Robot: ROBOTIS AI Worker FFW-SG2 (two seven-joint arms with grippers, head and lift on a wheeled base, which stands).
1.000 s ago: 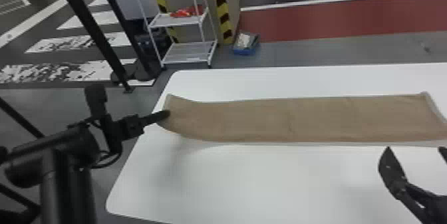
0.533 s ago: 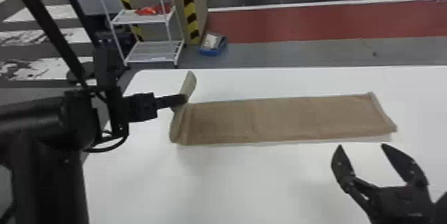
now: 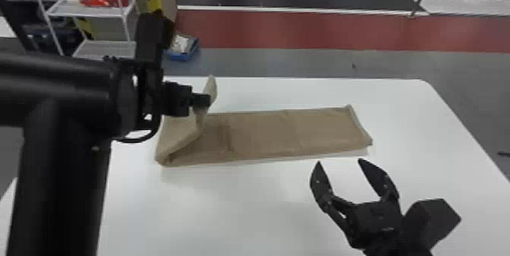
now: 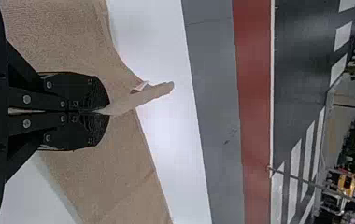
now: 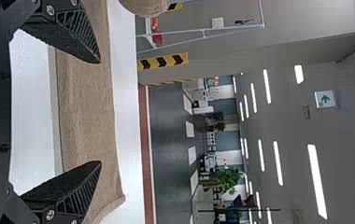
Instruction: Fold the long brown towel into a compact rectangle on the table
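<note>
Towel runs left-right — lifted end seemingly upright.

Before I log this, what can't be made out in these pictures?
Head view: near edge of the table, cut off by the bottom edge.
Head view: the towel under its raised fold, hidden by that fold.
Left wrist view: cloth inside the left end effector, hidden by its fingers.

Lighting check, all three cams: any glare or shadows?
Head view: soft shadow on the white table along the towel's near edge; left wrist view: pale bright patch on the table beside the towel; right wrist view: ceiling lights blown out to white.
</note>
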